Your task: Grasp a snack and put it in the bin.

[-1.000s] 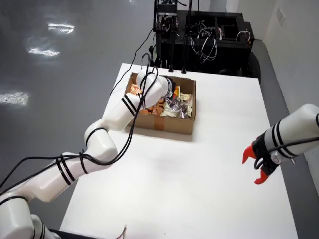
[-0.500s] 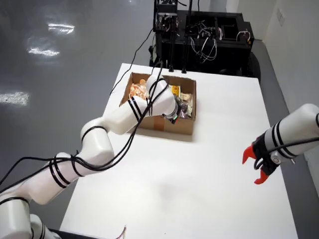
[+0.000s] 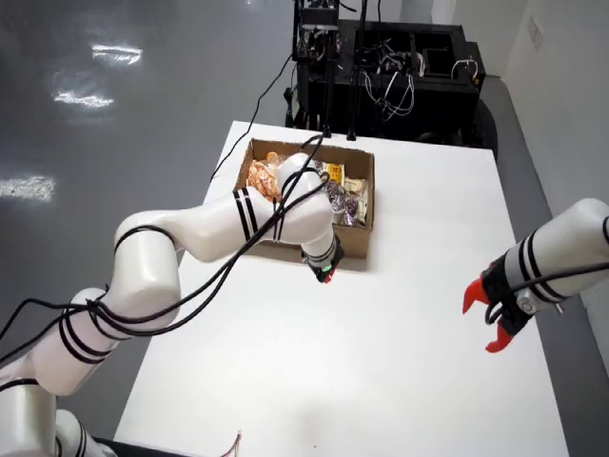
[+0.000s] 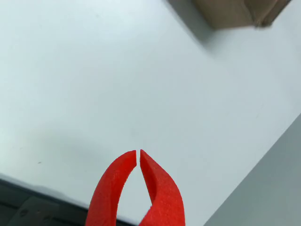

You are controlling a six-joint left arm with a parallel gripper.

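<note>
The gripper (image 3: 325, 275) hangs over bare table just in front of the box (image 3: 350, 245), red tips pinched together on nothing I can see, snacks (image 3: 344, 197) piled inside just behind it.

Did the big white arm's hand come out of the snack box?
Yes. The gripper was over the cardboard box a second ago; now it's outside its front wall, above the table.

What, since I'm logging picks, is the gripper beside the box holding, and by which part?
Nothing: the gripper by the cardboard box has its red tips closed with no snack between them.
</note>
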